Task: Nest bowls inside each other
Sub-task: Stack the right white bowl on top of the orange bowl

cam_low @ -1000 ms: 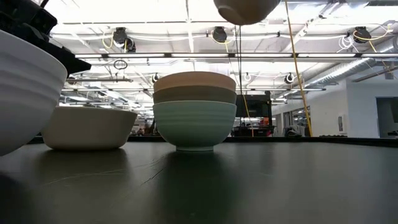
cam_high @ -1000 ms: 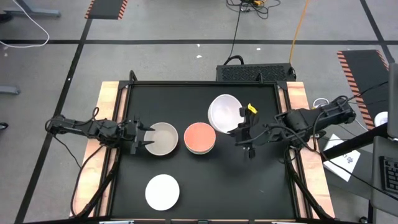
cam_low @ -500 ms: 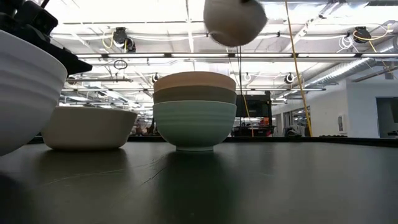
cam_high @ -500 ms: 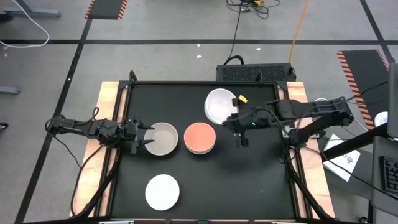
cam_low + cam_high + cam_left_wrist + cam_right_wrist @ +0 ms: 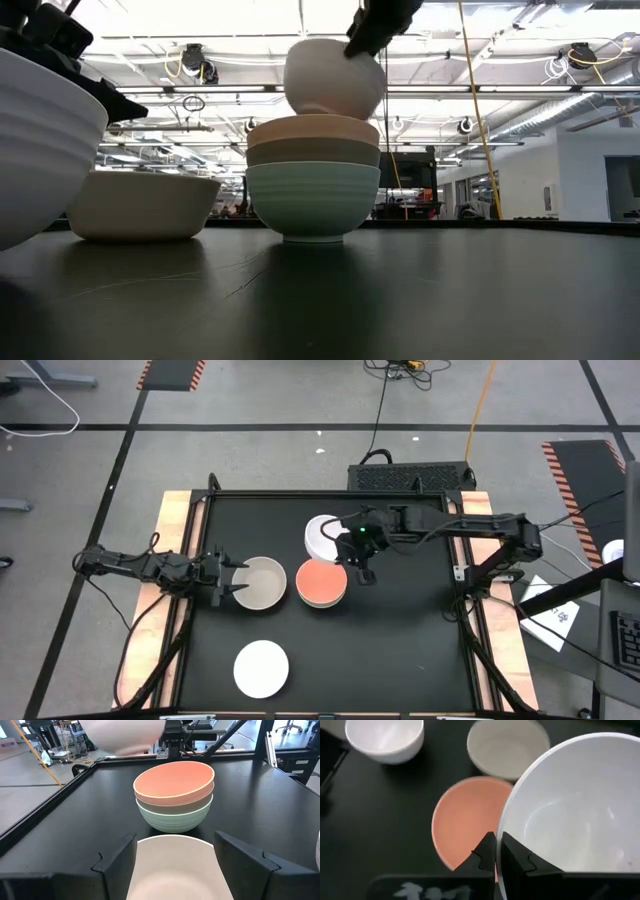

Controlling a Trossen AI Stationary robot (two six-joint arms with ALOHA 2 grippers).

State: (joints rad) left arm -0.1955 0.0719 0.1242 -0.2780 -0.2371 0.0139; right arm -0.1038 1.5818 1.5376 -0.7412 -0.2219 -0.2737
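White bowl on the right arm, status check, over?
Right gripper shut on white bowl, held up behind salmon-topped stack. Left gripper open around beige bowl. Nothing in the way.

Salmon-orange bowl (image 5: 172, 780) nested atop mint green bowl (image 5: 175, 816) (olive-grey between), beige-grey bowl (image 5: 175, 865) nearer.

A black table mat (image 5: 420, 650) on wooden edging (image 5: 168, 530), with a black box (image 5: 410, 476) behind, cables (image 5: 385, 400) trailing.
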